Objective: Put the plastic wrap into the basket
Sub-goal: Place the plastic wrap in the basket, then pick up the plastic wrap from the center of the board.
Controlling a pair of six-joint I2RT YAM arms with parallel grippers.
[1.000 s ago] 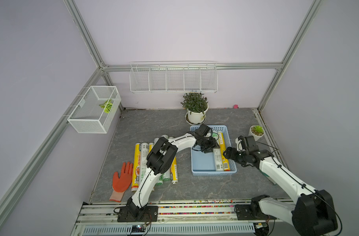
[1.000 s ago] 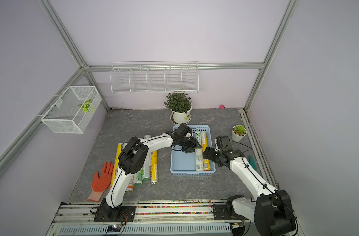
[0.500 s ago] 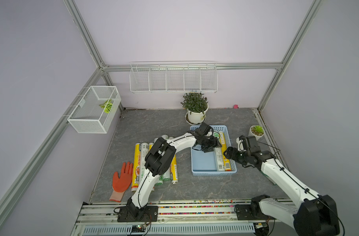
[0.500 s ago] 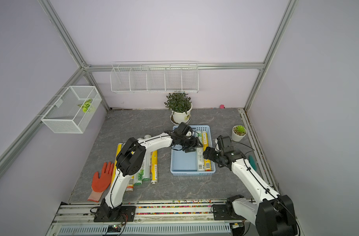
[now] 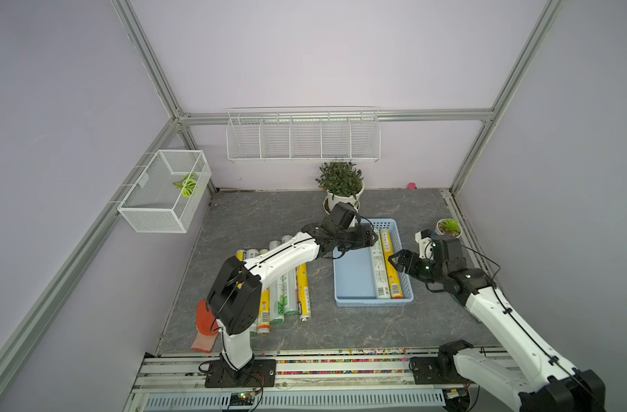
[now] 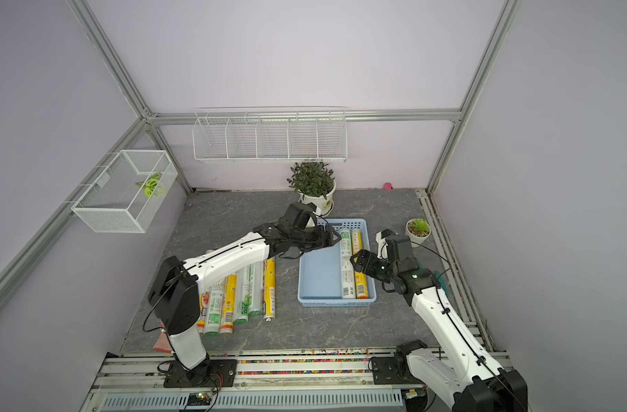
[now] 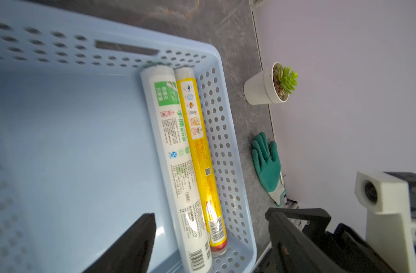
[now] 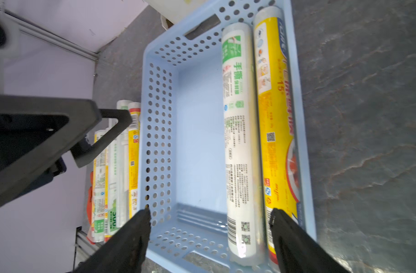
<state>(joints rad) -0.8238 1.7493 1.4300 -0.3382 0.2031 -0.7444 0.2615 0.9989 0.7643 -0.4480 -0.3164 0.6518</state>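
In both top views we see the basket [image 5: 353,274] on the grey counter [image 5: 269,221]. A white roll [image 5: 379,271] and a yellow roll [image 5: 392,274] of plastic wrap lie inside it, side by side along the wall nearest the right arm. The left pincer [image 5: 372,238] hangs over the basket's far end, and the right pincer [image 5: 393,262] is just above that wall. More rolls [image 5: 287,289] lie in a row on the counter, partly under the left arm, near an orange glove [image 5: 202,321].

In the left wrist view, the left pincer's fingers [image 7: 136,243] stand wide apart, gripping nothing. The two rolls touch each other, the yellow one against the perforated wall. A green glove [image 7: 267,165] lies beyond it.

In the right wrist view, the right pincer is also spread wide and empty above the basket's near end.
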